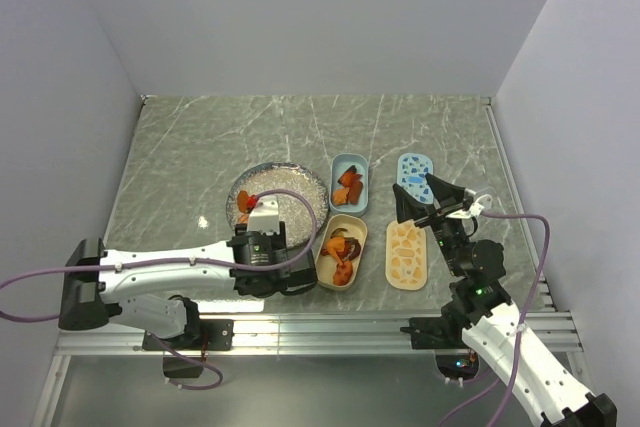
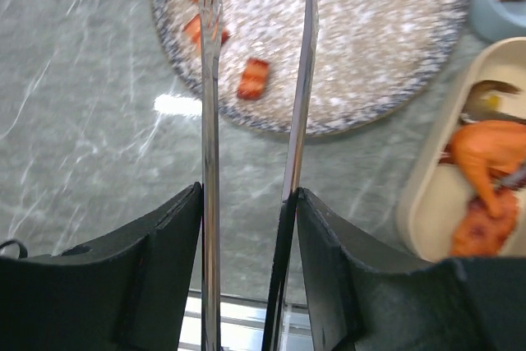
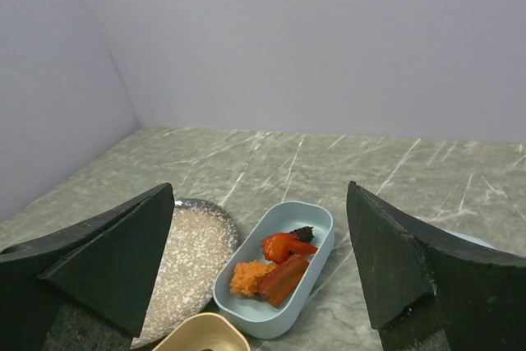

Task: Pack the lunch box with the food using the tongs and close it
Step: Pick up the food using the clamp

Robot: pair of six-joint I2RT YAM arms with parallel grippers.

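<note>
Tongs (image 2: 210, 145): metal, two slim blades standing apart, clamped near the handle end between the dark fingers (image 2: 156, 285) of the left gripper (image 2: 248, 203). The blades reach out over the near rim of the plate (image 2: 370, 39). Whether either tip touches a chunk cannot be told.

Food (image 2: 254, 78): small orange and reddish chunks. A few lie on the left part of the plate, one of them between the two blades as the left wrist view shows it. More sit in the blue tub (image 3: 289, 218) and the beige tub (image 2: 436, 199).

Plate: round, speckled, mid-table, its right rim just beside both tubs.

Tubs: oval, lidless, the blue one behind the beige one, nearly end to end.

Blue lid (image 1: 415, 172) and beige lid (image 1: 406, 254): flat on the table (image 1: 200, 137), each to the right of its tub, with a narrow strip of marble between.

Right gripper (image 1: 422, 197): jaws spread wide, gripping nothing, held above the table near the two lids.

Room: walls (image 1: 300, 17) close the table on the left, back and right. A broad band of marble runs between the wares and the back wall, and another between the plate and the left wall.
</note>
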